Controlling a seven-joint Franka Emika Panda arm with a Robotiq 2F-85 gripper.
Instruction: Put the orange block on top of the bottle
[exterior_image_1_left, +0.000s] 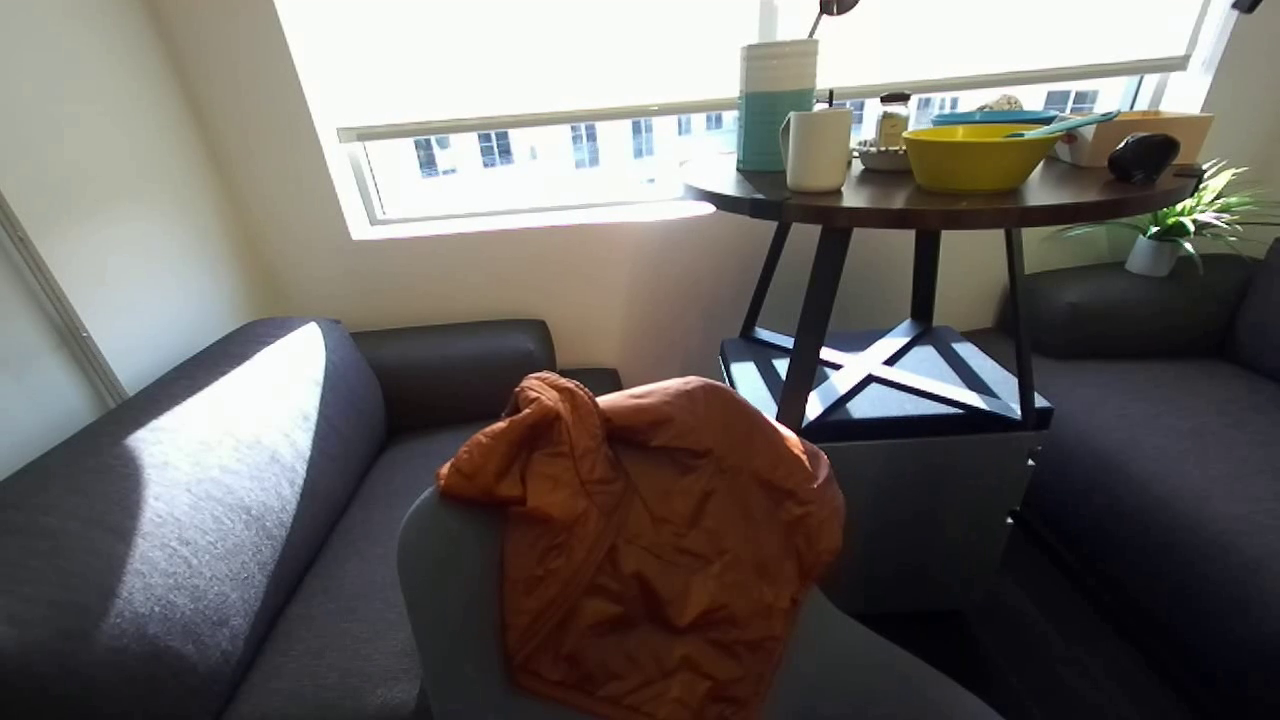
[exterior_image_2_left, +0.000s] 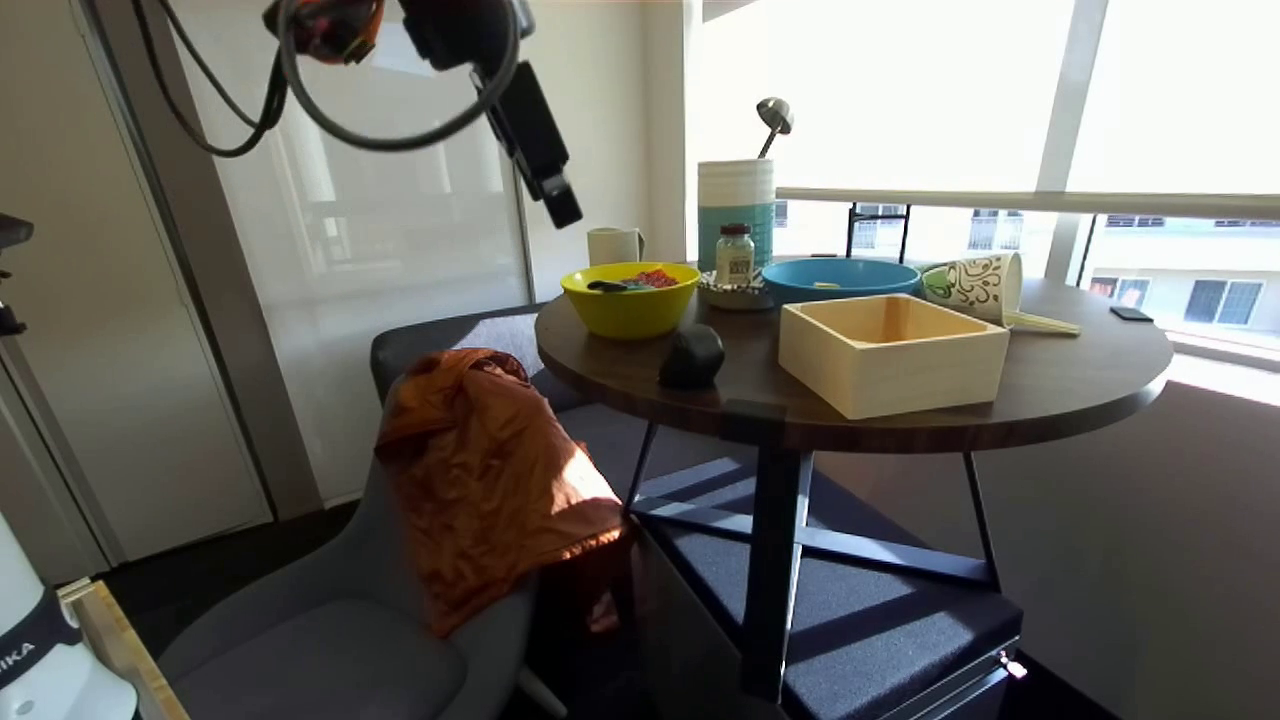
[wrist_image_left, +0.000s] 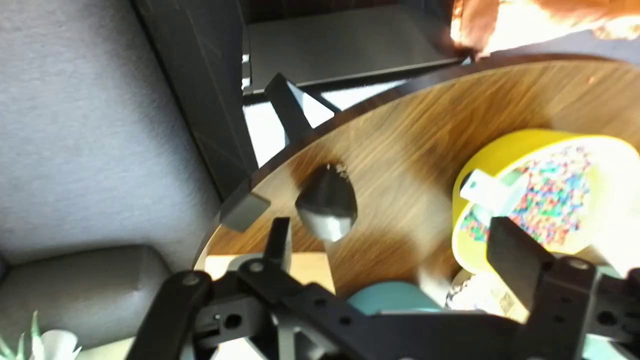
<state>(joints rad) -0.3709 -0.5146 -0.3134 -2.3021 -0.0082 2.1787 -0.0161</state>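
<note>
By the window (exterior_image_1_left: 540, 165), the tabletop (exterior_image_2_left: 1070, 370) carries the bottle (exterior_image_1_left: 772, 100); up above hangs the pincer (wrist_image_left: 390, 222), its jaws spread wide apart. Smallest is the block (wrist_image_left: 591, 79) (an orange speck, if I see right), lying on the wood near the edge.

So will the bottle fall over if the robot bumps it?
It might: the bottle stands upright and is tall for its width, so a bump near the top could tip it. Once down, it would probably roll, since its sides look round. Its straight sides suggest it's stiff, not squashy. I can't tell how heavy it is.
</note>
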